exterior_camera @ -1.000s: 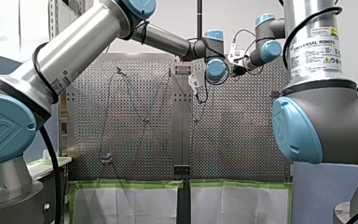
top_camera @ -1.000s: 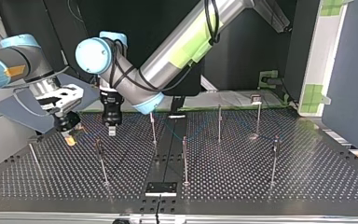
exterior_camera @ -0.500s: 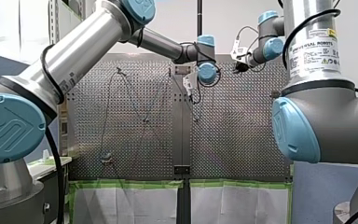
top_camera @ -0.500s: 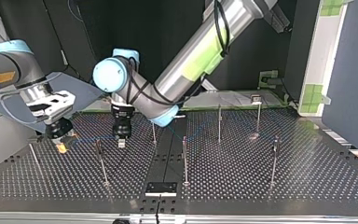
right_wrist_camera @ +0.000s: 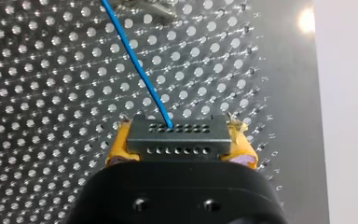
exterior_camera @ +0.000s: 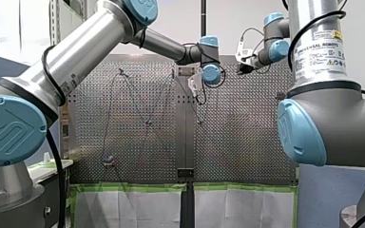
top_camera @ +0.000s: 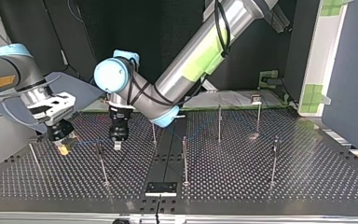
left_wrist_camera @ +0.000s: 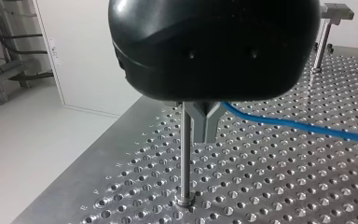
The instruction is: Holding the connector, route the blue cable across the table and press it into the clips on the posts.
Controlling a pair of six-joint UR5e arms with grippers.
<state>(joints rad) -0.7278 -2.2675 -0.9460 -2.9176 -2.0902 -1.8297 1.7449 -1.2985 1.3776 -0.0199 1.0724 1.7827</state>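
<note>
Two arms work at the top view's left end of the table. My right gripper is clamped by its yellow pads on the connector, and the blue cable leaves it across the perforated plate. My left gripper hangs just beside a post, with the cable running in under it; I cannot tell whether it is open or closed.

Step in hand, as I judge it: seating the cable in this post's clip, which the gripper body hides. In the front view the cable already zigzags between other posts.

The next move calls for a taut line from the connector and a press straight down over the clip, without bending the thin post.

Against a second ago, in the top view: the left gripper has come lower and toward the view's right. The right gripper has drawn slightly to the view's left. A longer run of cable shows between them.
</note>
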